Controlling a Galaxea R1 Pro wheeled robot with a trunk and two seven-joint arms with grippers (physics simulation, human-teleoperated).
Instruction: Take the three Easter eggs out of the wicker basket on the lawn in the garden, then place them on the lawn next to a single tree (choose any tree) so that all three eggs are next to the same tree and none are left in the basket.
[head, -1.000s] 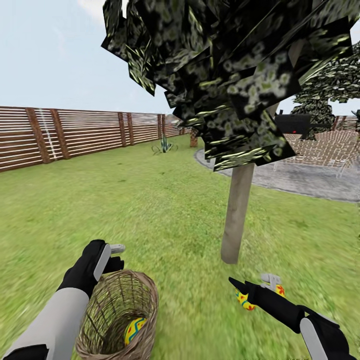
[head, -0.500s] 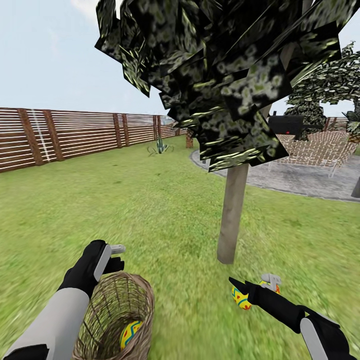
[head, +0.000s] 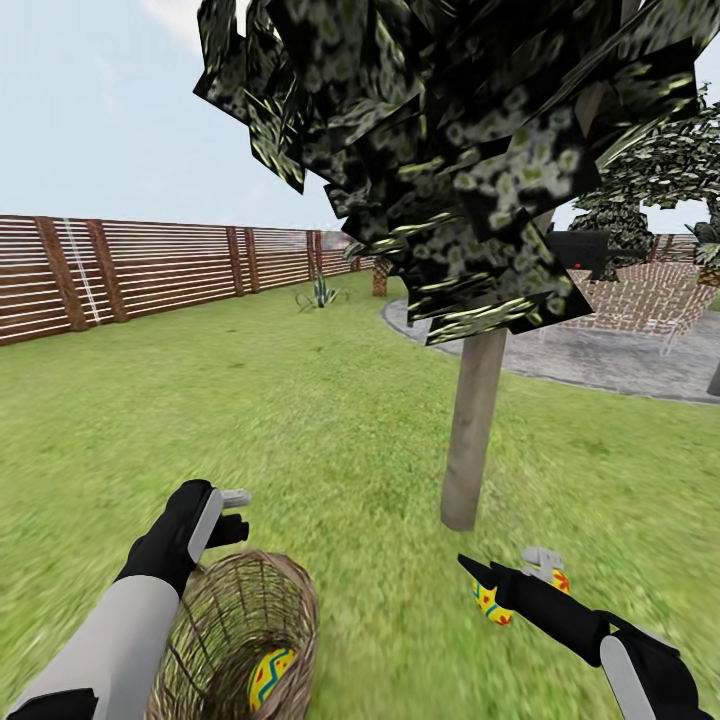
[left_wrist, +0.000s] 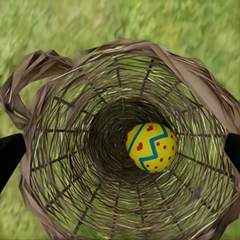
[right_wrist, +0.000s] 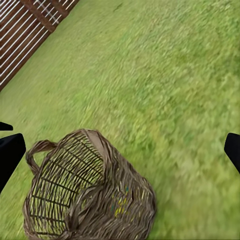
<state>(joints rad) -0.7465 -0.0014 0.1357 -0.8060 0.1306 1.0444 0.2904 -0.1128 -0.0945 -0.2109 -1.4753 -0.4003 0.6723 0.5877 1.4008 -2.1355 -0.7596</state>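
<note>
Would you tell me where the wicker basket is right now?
In the head view the wicker basket sits on the lawn at lower left, just below the left gripper, with one Easter egg inside.

Brown slat fence (head: 150, 275) under pale sky; grey paved patio (head: 600, 360) with woven seats (head: 650, 300)

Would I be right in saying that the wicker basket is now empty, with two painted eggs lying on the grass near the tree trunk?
Not quite: the wicker basket is not empty. The left wrist view shows one Easter egg inside it, at the bottom. The rest stands: in the head view two eggs lie on the lawn near the tree trunk.
</note>
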